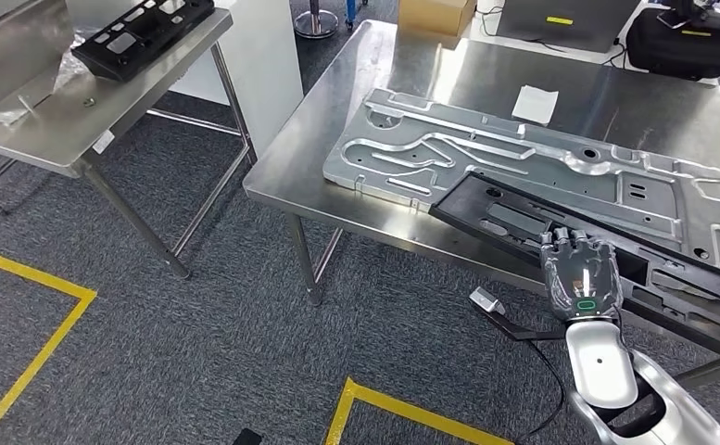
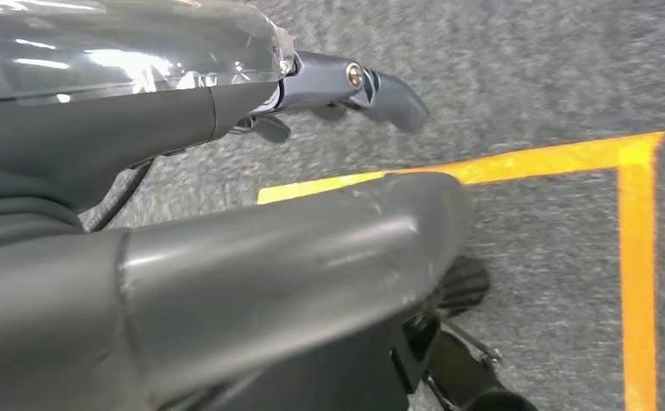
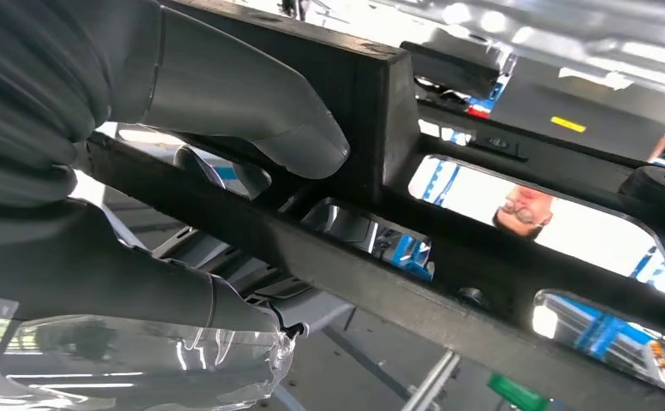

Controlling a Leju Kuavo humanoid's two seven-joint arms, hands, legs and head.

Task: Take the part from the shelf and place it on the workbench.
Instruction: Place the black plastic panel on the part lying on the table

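Part: long black plastic frame (image 1: 560,232) with cut-out windows and raised ribs, held up slantwise in the right hand above the front of the steel bench (image 1: 337,158), its far end over a large grey metal panel (image 1: 486,158), its near end past the bench's front edge.
Right hand: silver hand (image 1: 578,269) clamped on the frame's near rail, fingers curled over the top, green light glowing on its back.
Right wrist view: thick grey thumb (image 3: 252,103) pressed against one face of the black frame (image 3: 380,240), rail held between thumb and fingers; bright room seen through the frame's openings.
Left hand: grey hand (image 2: 226,282) hanging over grey carpet (image 2: 525,77) beside yellow floor tape (image 2: 637,257); cannot tell whether fingers are apart or curled.
On the bench: white paper slip (image 1: 535,103) beyond the panel. Beyond its far edge: cardboard box (image 1: 436,16), grey case (image 1: 569,23) and black bag (image 1: 685,42).
Nearby: second steel bench (image 1: 87,111) to the left carrying another black frame (image 1: 143,32) and clear plastic wrap (image 1: 4,116).
In the way: metal panel beneath the frame's far half.
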